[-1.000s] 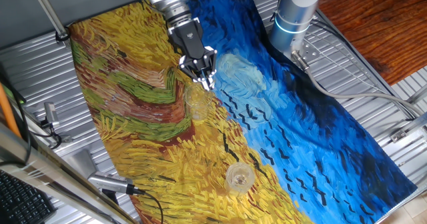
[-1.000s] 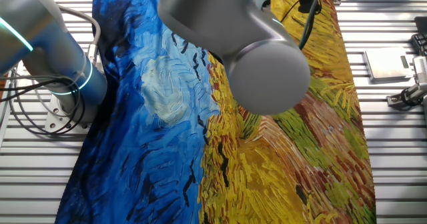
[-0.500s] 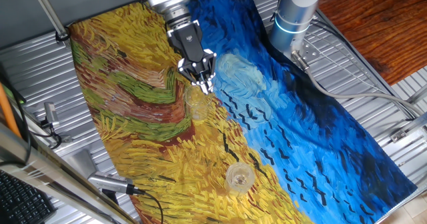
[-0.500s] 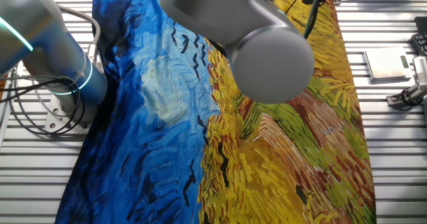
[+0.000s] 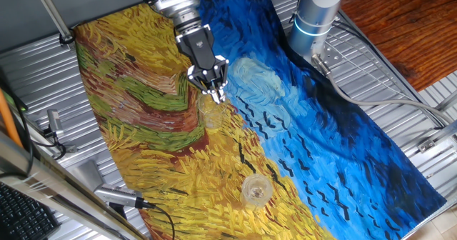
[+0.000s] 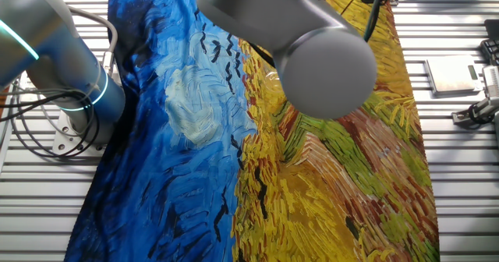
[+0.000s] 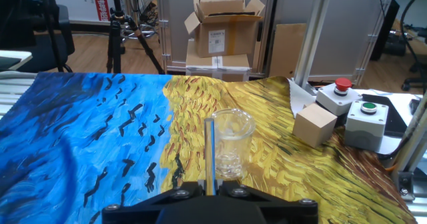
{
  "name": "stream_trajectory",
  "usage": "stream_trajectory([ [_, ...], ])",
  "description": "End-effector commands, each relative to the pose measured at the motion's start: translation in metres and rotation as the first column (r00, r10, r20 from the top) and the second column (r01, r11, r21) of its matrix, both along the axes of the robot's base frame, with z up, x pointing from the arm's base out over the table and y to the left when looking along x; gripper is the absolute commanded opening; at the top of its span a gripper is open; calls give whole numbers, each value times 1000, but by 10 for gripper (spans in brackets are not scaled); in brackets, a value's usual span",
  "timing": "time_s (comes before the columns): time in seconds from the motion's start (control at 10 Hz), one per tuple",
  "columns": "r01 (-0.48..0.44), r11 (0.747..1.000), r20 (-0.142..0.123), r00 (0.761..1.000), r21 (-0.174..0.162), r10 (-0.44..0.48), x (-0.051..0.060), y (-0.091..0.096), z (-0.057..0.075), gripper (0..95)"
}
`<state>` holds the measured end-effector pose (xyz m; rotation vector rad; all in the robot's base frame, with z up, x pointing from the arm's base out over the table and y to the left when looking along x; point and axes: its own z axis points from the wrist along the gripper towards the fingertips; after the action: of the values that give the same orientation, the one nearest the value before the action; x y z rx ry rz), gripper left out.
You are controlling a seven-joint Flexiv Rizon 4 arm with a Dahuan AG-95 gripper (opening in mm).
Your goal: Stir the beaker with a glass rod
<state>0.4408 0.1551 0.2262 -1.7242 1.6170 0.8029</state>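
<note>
Gripper [image 5: 216,91], fingers clamped on the glass rod [image 7: 209,154], has shifted slightly beside the beaker [image 7: 231,143]; rod not yet inside, stirring pending.

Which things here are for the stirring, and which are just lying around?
For the stirring:
- the glass rod, held upright in the gripper
- the beaker, right next to the rod

Just lying around:
- the other glass, nearer the cloth's edge
- the wooden block
- the two button boxes, red and green
- the cardboard box at the back
</note>
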Motion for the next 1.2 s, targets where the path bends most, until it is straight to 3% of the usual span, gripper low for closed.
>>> stream_trajectory([
  [0.1, -4, 1000, -2, 1000, 6, 4, 3, -1, -3, 0],
  [0.7, -39, 999, 15, 999, 0, 39, 0, -19, -2, 0],
  [1.2, -56, 998, 17, 998, 14, 56, -16, -30, -3, 0],
])
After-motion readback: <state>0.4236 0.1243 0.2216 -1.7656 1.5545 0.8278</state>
